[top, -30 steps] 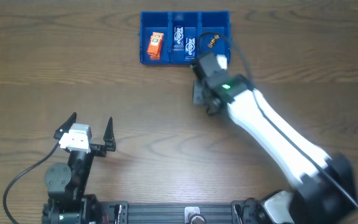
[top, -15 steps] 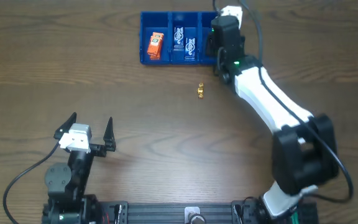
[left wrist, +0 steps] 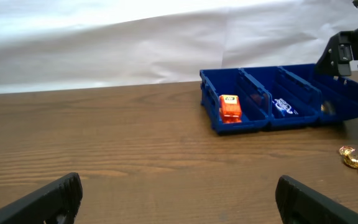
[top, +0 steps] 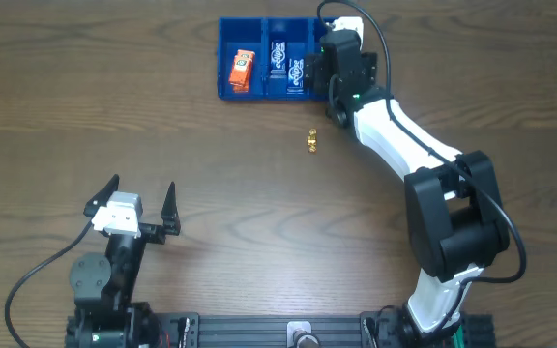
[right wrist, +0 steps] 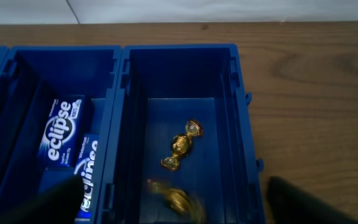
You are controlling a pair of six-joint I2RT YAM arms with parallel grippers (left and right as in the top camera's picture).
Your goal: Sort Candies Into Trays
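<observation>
Two fingers of the right end effector stand wide, empty, over the right compartment of the blue tray. A gold candy lies there, with a blurred second, probably alike. One stray gold candy sits on the surface near the tray: light, foil-slick, crushable. Pinch its round middle, not the twisted ends. Also wide: left end effector.

a brown wood-grain table spans the top view, its grain running from side to side, and the same surface shows in the left wrist view and the right wrist view. behind its far edge hangs a white backdrop, lightly creased, which meets the wood along a straight line and shows as a pale strip in the right wrist view. a black rail lies along the table's near edge.
</observation>
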